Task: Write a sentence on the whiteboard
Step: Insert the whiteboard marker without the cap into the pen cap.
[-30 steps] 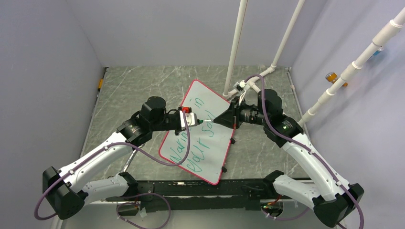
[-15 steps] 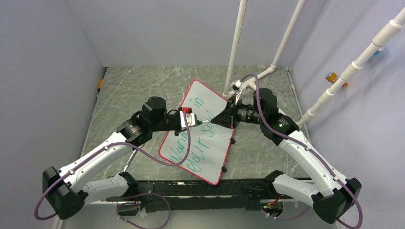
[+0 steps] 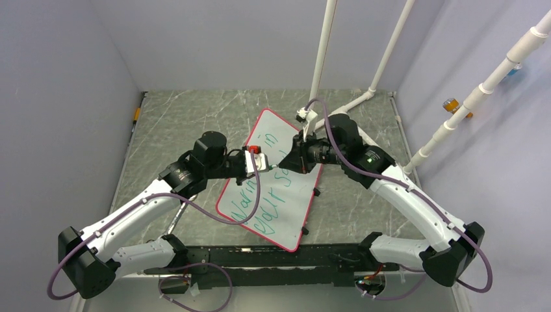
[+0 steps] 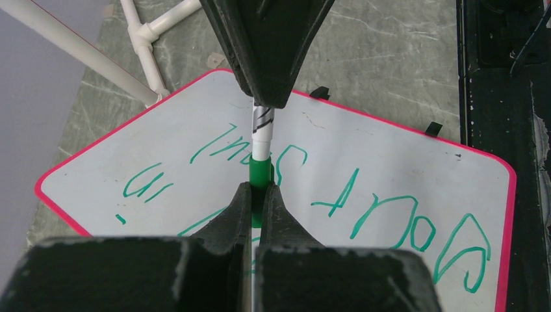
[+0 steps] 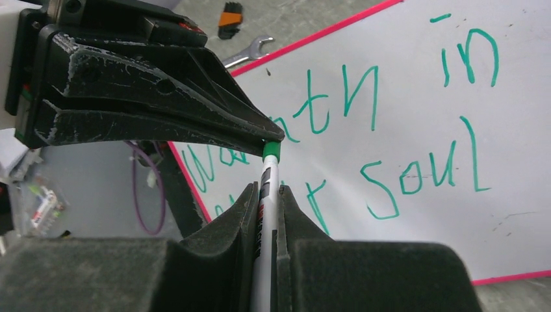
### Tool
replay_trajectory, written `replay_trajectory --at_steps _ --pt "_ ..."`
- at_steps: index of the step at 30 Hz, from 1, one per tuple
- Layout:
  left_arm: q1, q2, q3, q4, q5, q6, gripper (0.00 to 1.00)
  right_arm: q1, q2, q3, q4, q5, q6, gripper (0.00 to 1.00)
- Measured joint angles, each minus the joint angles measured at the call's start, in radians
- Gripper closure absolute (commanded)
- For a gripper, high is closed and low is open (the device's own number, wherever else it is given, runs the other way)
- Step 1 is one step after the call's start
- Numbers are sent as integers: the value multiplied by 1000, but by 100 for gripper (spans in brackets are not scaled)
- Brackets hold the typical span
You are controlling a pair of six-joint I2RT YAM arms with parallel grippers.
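Whiteboard [image 4: 390,146] below: L gripper [image 4: 258,192] tight on cap [image 4: 260,170], R gripper [image 5: 267,189] tight on marker [image 5: 269,170].

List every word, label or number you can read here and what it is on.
"Warmth in": top line of the green sentence on the whiteboard; its middle letters are hidden.
"your Soul": its second line; the first word is scrawled and uncertain.
Label on the marker: printed, too blurred to read.
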Motion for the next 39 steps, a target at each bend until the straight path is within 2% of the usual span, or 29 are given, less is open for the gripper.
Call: replay_trajectory --at_steps 21,32,39 --pt "1 -3 0 -29 -12 1 100 80 80 84 -74 97 -75 100" --pt "3 -27 -7 -29 -30 -2 100 89 89 91 -71 156 130 100" --pt "7 -32 -7 -37 -6 -2 100 91 82 87 -66 137 109 100"
